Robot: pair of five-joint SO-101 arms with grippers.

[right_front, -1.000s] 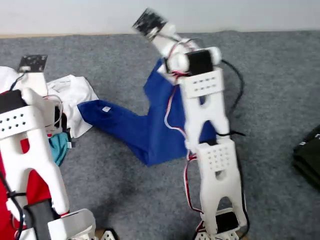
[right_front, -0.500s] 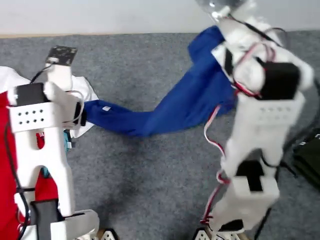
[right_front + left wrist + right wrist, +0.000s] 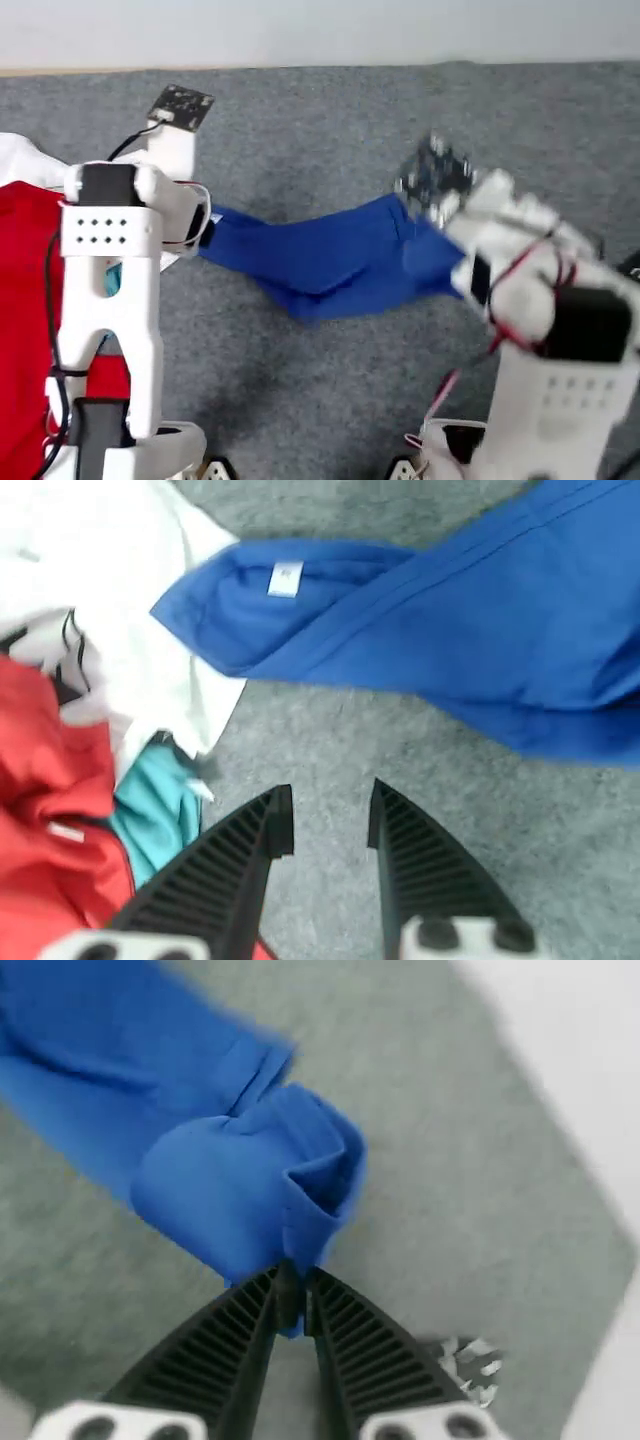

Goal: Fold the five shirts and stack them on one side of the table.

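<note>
**Worktop** (image 3: 300, 120): grey, felt-like cover reaching to the far edge, where a pale wall begins.

**Blue shirt** (image 3: 330, 262): you will find it bunched into a long band across the middle of the worktop, running from your left arm to your right arm. Its collar end, with a small white label (image 3: 285, 578), points toward the left edge and touches the white shirt. The other end is gathered into a rounded fold and lifted at your right arm.

**Right gripper** (image 3: 297, 1295): your fingers are pinched tight on that rounded fold of the blue shirt, with cloth showing between the tips and no gap to either side.

**Left gripper** (image 3: 325, 820): your fingers stand a narrow gap apart and hold nothing. They hang over bare grey cover, just beside the blue shirt's collar end and near the heap.

**Heap at the left edge**, unfolded:
- White shirt (image 3: 90, 580), crumpled, farthest back.
- Red shirt (image 3: 50, 810), nearer the front edge, partly under your left arm.
- Teal shirt (image 3: 155, 815), a small patch showing between the white and the red.
</note>
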